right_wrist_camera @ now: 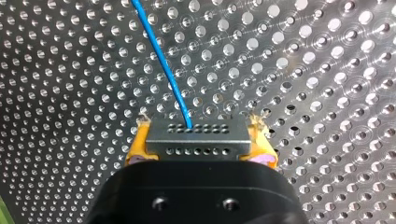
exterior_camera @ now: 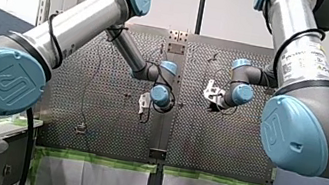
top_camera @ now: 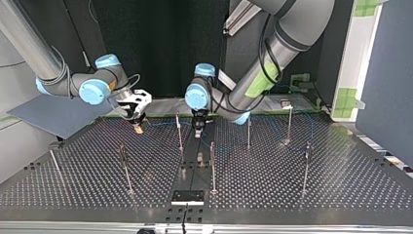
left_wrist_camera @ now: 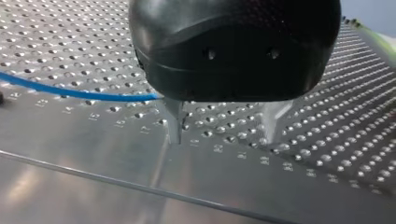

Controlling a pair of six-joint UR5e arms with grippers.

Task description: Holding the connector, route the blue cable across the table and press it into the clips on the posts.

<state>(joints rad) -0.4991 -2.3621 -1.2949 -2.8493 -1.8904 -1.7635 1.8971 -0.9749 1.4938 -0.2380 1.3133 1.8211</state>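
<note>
In the right wrist view my right gripper (right_wrist_camera: 200, 128) is shut on a grey connector (right_wrist_camera: 196, 142), held between yellow pads (right_wrist_camera: 136, 147). The blue cable (right_wrist_camera: 163, 65) leaves the connector and runs away over the perforated table. In the left wrist view my left gripper (left_wrist_camera: 224, 140) stands open just above the plate. The blue cable (left_wrist_camera: 79, 93) reaches one metal finger (left_wrist_camera: 175, 123) from the side, and nothing lies between the fingers. The top view shows my right gripper (top_camera: 138, 117) at the left and my left gripper (top_camera: 198, 127) near the middle, beside a thin post (top_camera: 179, 131).
Several thin posts stand across the table (top_camera: 341, 180), among them one (top_camera: 212, 165) near the middle and one (top_camera: 306, 165) at the top view's right. A black plate (top_camera: 187, 196) sits at the near edge. A grey board (top_camera: 53, 114) lies at the top view's left.
</note>
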